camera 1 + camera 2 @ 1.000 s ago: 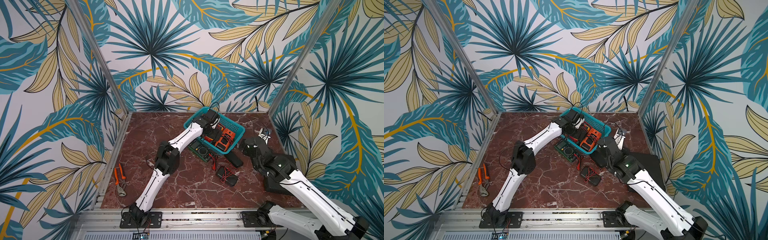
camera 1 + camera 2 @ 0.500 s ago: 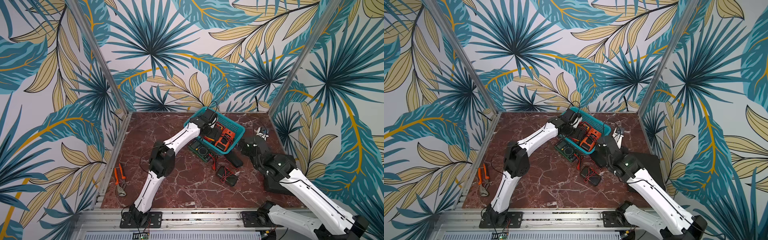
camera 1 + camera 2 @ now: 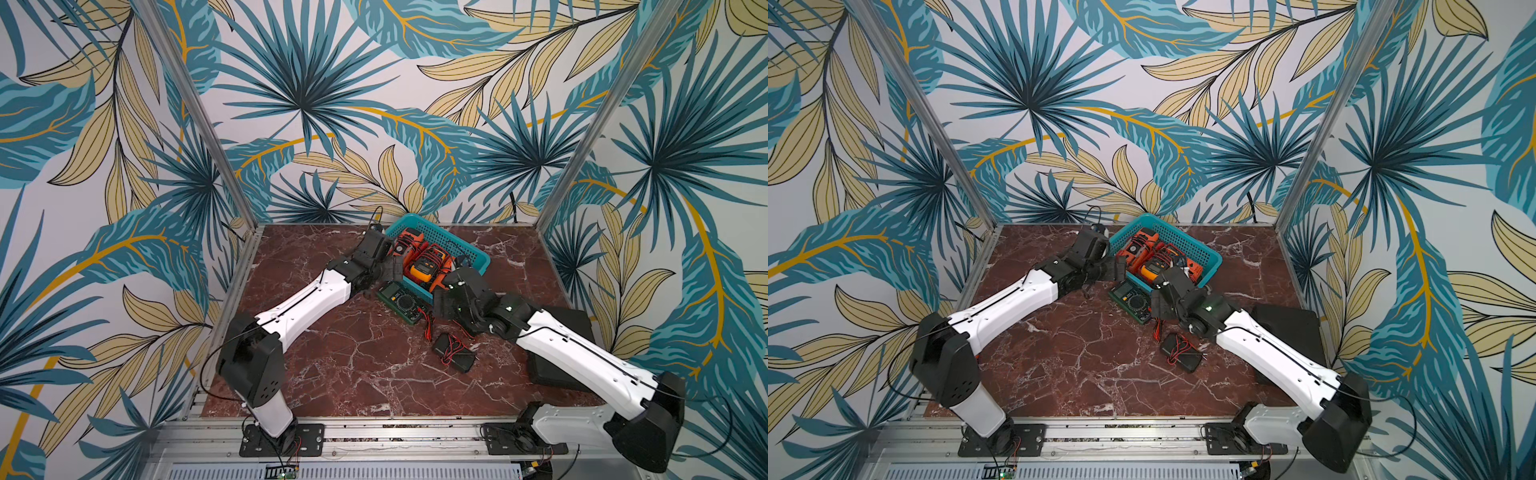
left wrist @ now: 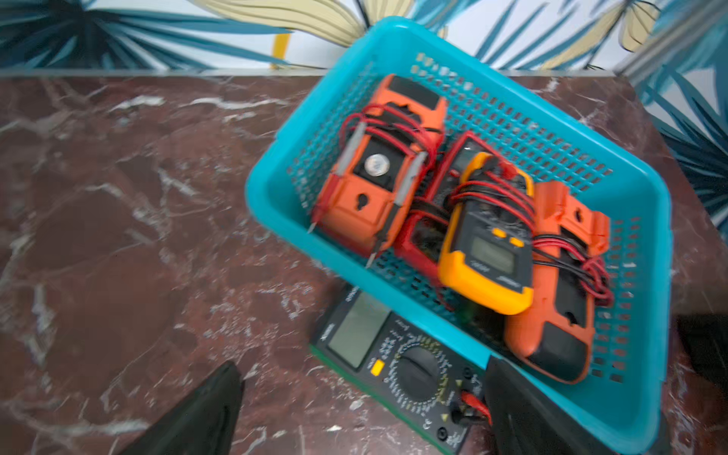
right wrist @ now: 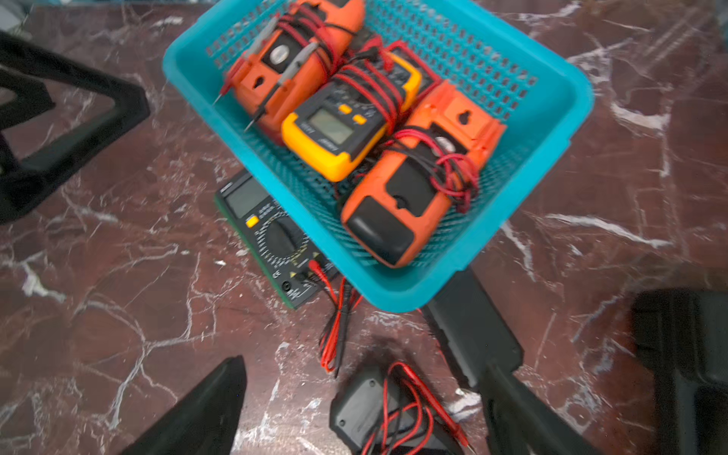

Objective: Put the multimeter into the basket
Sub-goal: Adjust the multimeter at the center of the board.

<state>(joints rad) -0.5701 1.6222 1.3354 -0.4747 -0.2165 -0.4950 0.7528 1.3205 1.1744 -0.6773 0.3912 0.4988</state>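
Observation:
The teal basket (image 3: 478, 259) (image 3: 1210, 259) (image 4: 260, 189) (image 5: 394, 299) stands at the back of the marble table and holds several orange and yellow multimeters (image 3: 426, 266) (image 4: 484, 252). A dark green multimeter (image 3: 401, 301) (image 3: 1133, 303) (image 4: 394, 366) (image 5: 272, 236) lies on the table against the basket's front-left side. A small black multimeter (image 3: 453, 353) (image 3: 1181, 353) (image 5: 366, 409) wrapped in red leads lies nearer the front. My left gripper (image 3: 390, 268) (image 4: 362, 366) is open and empty by the basket's left rim, above the green meter. My right gripper (image 3: 446, 301) (image 5: 366, 366) is open and empty above the black meter.
A long black case (image 5: 472, 335) lies at the basket's front corner. A large black pad (image 3: 565, 332) sits along the table's right side under the right arm. Loose red and black leads (image 3: 428, 328) trail from the green meter. Patterned walls and metal posts enclose the table.
My left gripper has drawn back out of the basket to its left rim. My right gripper has shifted left, from beside the basket to over the meters on the table.

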